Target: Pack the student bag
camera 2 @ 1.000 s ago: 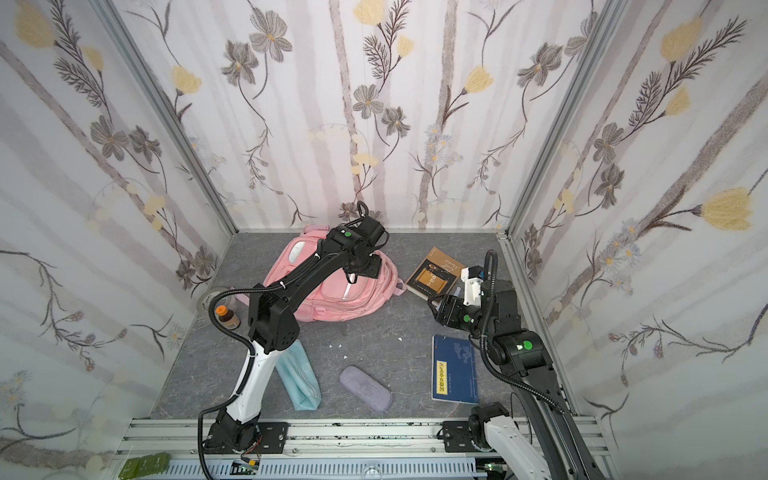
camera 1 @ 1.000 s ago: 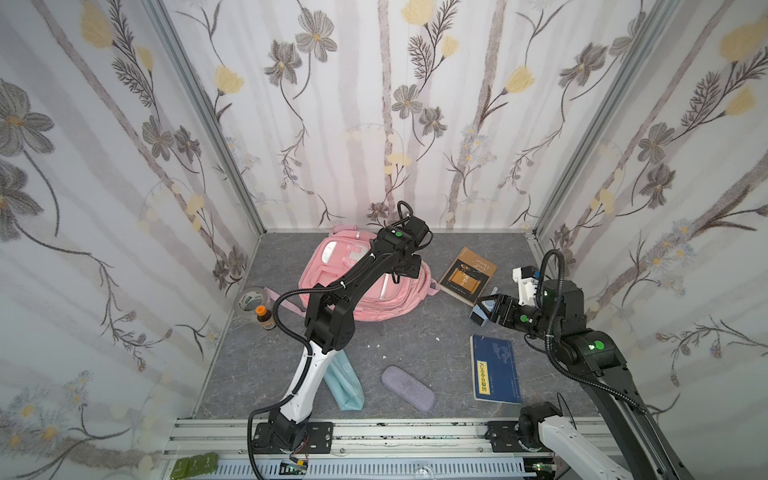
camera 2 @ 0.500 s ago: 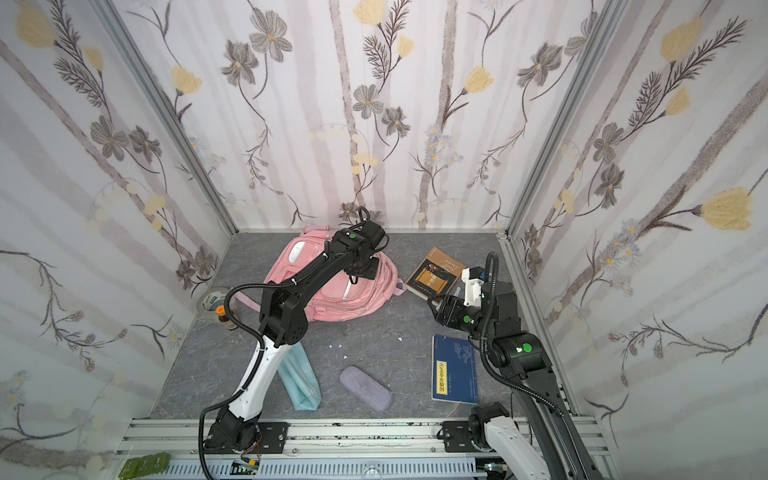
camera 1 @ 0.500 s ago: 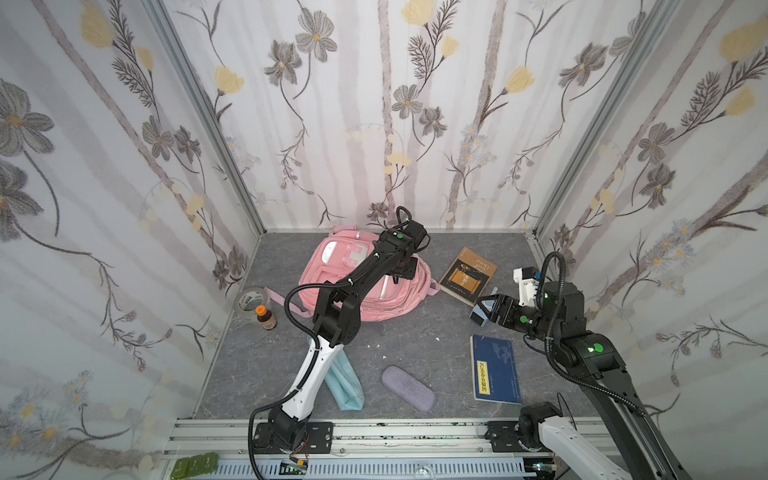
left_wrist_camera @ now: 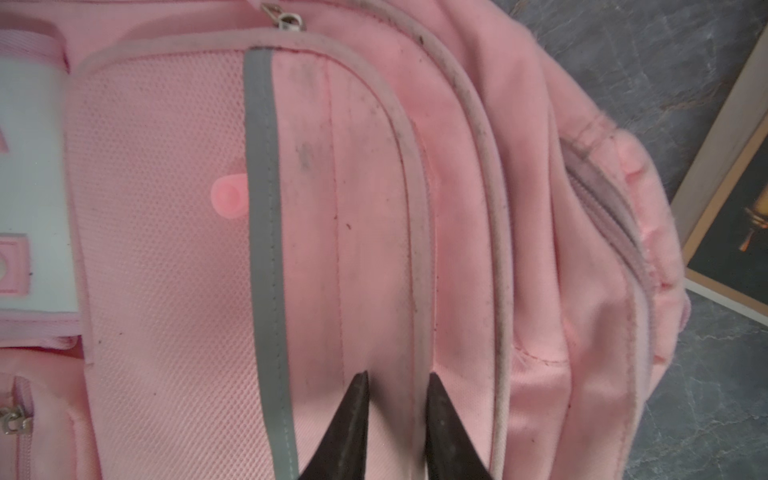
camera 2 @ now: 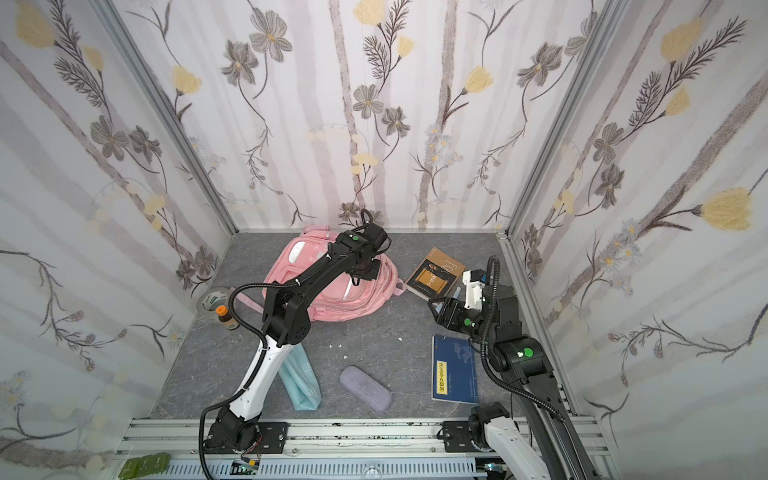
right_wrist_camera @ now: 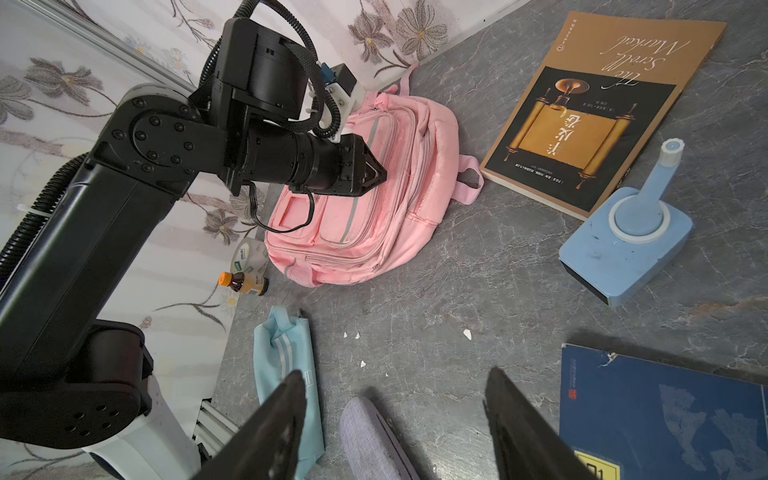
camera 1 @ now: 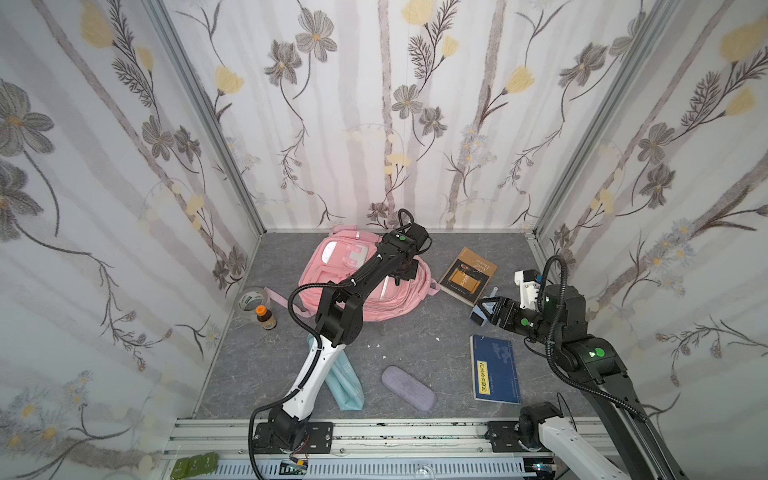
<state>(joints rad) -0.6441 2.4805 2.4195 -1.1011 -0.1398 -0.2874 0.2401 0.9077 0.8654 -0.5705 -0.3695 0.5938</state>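
The student bag (camera 1: 332, 266) (camera 2: 299, 270), pink and soft, lies flat at the back of the grey floor. My left gripper (camera 1: 401, 276) (camera 2: 361, 274) points down onto its right part. In the left wrist view its tips (left_wrist_camera: 398, 376) stand a narrow gap apart on the bag's (left_wrist_camera: 166, 249) front pocket, with pink fabric and a pale piping line between them. Whether they pinch the fabric does not show. In the right wrist view that gripper (right_wrist_camera: 380, 176) touches the bag (right_wrist_camera: 374, 232). My right gripper (right_wrist_camera: 395, 382) (camera 1: 486, 309) hangs open over the floor at the right, holding nothing.
A brown book (camera 1: 467, 274) lies right of the bag. A small blue holder (right_wrist_camera: 623, 249) sits beside the right gripper. Nearer the front are a blue book (camera 1: 494, 370), a purple case (camera 1: 409, 388) and a teal pouch (camera 1: 347, 386). Tape roll (camera 1: 251, 299) and bottle (camera 1: 265, 318) stand at the left wall.
The left gripper's jaws have drawn much closer together, and its arm has settled lower on the bag. The right arm has hardly moved.
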